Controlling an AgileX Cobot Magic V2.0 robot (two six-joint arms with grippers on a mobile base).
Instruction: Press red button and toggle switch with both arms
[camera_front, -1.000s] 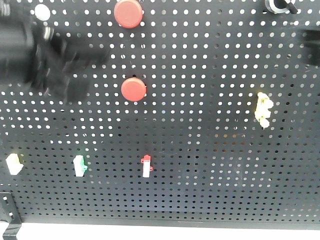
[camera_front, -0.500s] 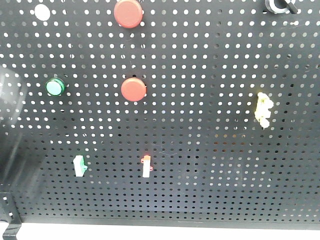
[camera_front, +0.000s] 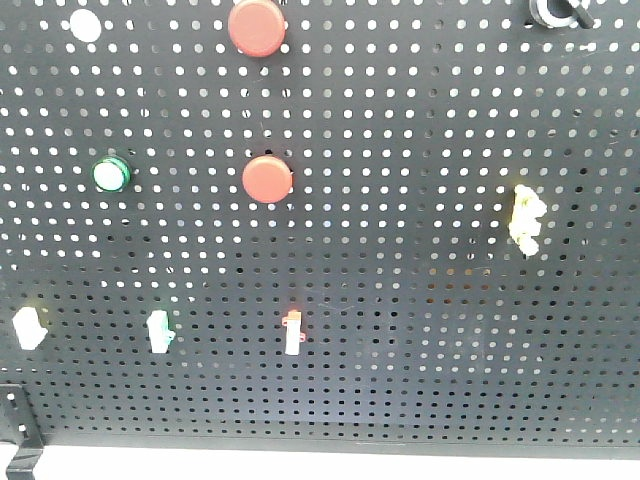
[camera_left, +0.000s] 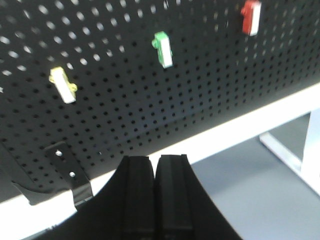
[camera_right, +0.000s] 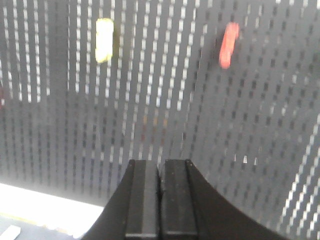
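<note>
The red button (camera_front: 256, 25), large and round, sits at the top of the black pegboard (camera_front: 420, 120). A smaller, flatter red button (camera_front: 267, 179) is mounted below it. Three small switches line the board's lower part: a pale one (camera_front: 28, 327), a green one (camera_front: 160, 332) and a red one (camera_front: 292, 332) with an orange glow at its top. Neither gripper shows in the front view. In the left wrist view my left gripper (camera_left: 155, 160) is shut and empty, below the pale (camera_left: 62, 84), green (camera_left: 163, 49) and red (camera_left: 251, 17) switches. My right gripper (camera_right: 160, 162) is shut and empty before the blurred board.
A green button (camera_front: 110, 174), a white round cap (camera_front: 85, 25), a black knob (camera_front: 555, 10) and a pale yellow fitting (camera_front: 526, 217) are also on the board. A metal bracket (camera_left: 67, 170) holds the board's lower edge above the white tabletop (camera_left: 235, 132).
My left arm, a blur over the green button a second ago, has dropped down and left out of the front view. The right gripper left the right edge. The red switch's top now glows orange.
</note>
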